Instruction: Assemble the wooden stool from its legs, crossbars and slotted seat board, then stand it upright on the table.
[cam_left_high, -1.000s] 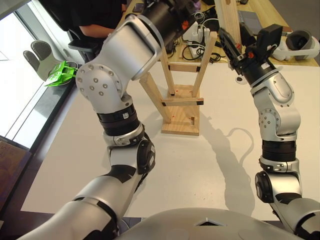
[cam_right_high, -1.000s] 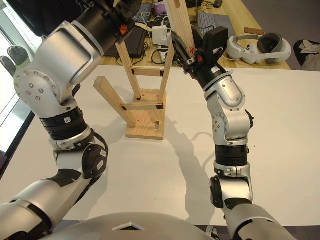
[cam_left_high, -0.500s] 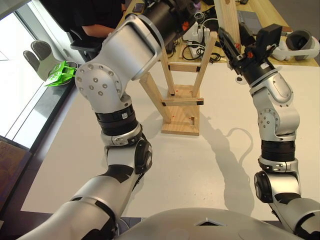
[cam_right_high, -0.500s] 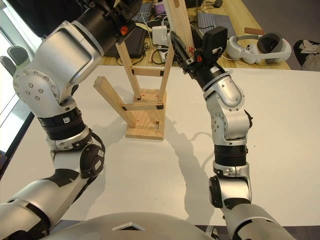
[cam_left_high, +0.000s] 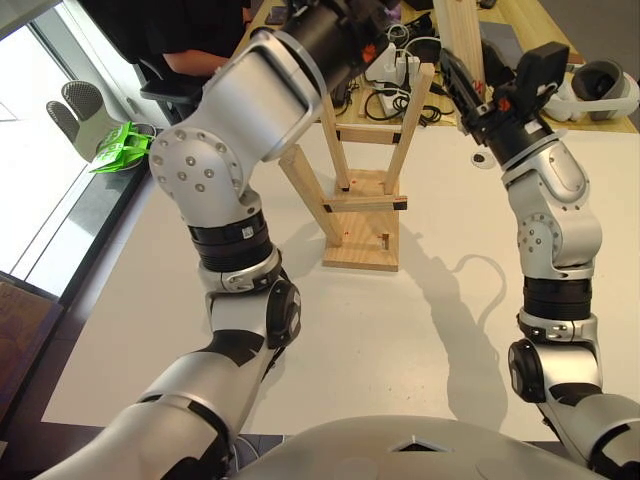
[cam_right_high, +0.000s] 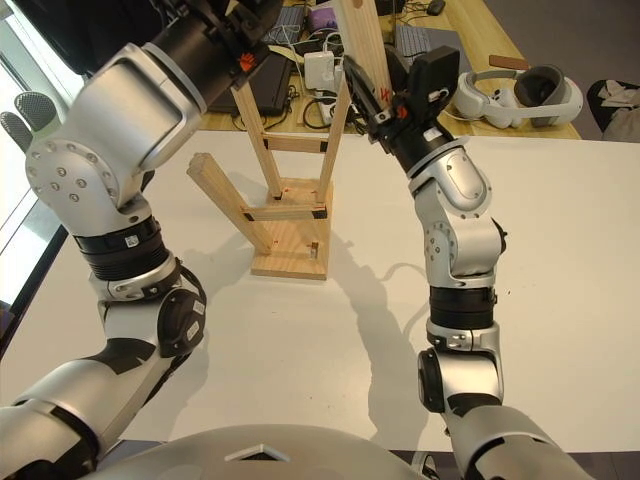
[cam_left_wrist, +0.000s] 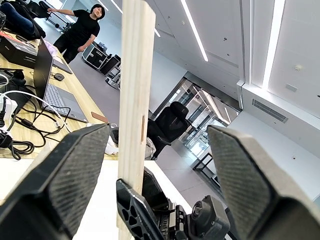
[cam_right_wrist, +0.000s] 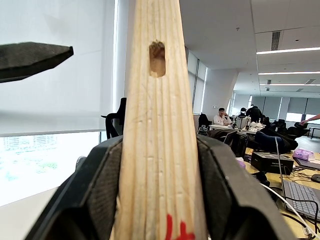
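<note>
The slotted seat board (cam_left_high: 362, 248) lies flat on the white table (cam_left_high: 420, 340). Two upright legs (cam_left_high: 335, 130) stand in it, joined by crossbars (cam_left_high: 366, 133); a third leg (cam_left_high: 303, 188) leans out to the left. My right gripper (cam_right_high: 365, 95) is raised behind the stool, shut on a loose wooden leg (cam_right_high: 362, 35) held almost upright, with a slot hole (cam_right_wrist: 157, 58) near its top. My left gripper (cam_left_wrist: 159, 129) is held high beside that leg, open, its fingers (cam_left_wrist: 65, 180) spread wide on either side without touching it.
Behind the table a wooden desk holds a laptop (cam_right_high: 262, 85), cables and a power strip (cam_right_high: 322, 68), and a white headset (cam_right_high: 520, 95). A green item (cam_left_high: 120, 145) sits off the table's left edge. The near half of the table is bare.
My right gripper has stayed almost still with the loose leg. The left arm and the stool have hardly moved.
</note>
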